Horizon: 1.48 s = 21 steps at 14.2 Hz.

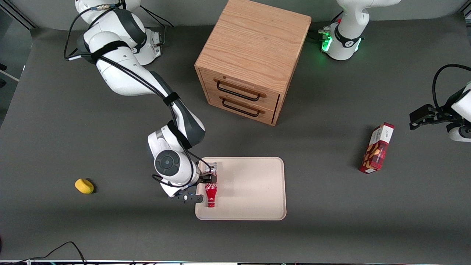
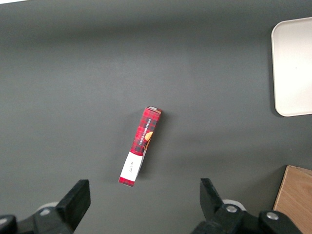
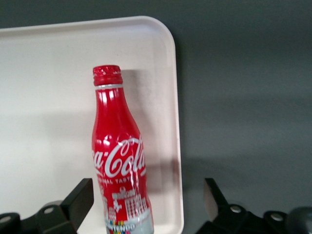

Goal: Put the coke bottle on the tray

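Coke bottle [image 1: 211,191] lying on tray [image 1: 254,187], cap toward 6 o'clock. Gripper [image 1: 206,179] above it, fingers [image 3: 78,202] spread, not touching.

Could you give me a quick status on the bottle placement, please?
Gripper open, above coke bottle. Bottle lying on tray, near its edge. Nothing in the way.

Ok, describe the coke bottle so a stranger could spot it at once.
Find the wooden drawer cabinet; nearer the front camera lies a cream tray. The coke bottle lies on the tray's end toward the working arm, below the gripper fingers, which are open. It is slim, red, white-scripted, unlike the boxy red snack box.
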Available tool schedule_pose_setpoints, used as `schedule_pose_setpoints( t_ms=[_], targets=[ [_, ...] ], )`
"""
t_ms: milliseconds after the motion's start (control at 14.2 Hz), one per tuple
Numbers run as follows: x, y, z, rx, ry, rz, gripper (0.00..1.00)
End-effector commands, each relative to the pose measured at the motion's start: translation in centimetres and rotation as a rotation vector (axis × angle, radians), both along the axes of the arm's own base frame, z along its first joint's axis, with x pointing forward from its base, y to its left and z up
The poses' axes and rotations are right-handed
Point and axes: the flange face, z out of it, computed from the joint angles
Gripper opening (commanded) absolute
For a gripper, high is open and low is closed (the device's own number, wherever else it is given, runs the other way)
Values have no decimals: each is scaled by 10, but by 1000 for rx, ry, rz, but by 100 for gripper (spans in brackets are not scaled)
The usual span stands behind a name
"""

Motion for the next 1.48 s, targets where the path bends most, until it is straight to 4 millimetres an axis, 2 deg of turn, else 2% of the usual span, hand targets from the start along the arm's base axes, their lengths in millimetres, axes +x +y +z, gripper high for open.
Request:
schedule_pose_setpoints(
  t_ms=[0,211,492,844,1407],
  targets=[
    [-5,-5,25,-16,35,12,100],
    [-23,-28,58,-10,106,-1,100],
    [-59,-78,110,-21,136,8,100],
    [-106,-133,187,14,119,-11,100],
    [-172,-208,263,-39,57,-79,100]
  ],
)
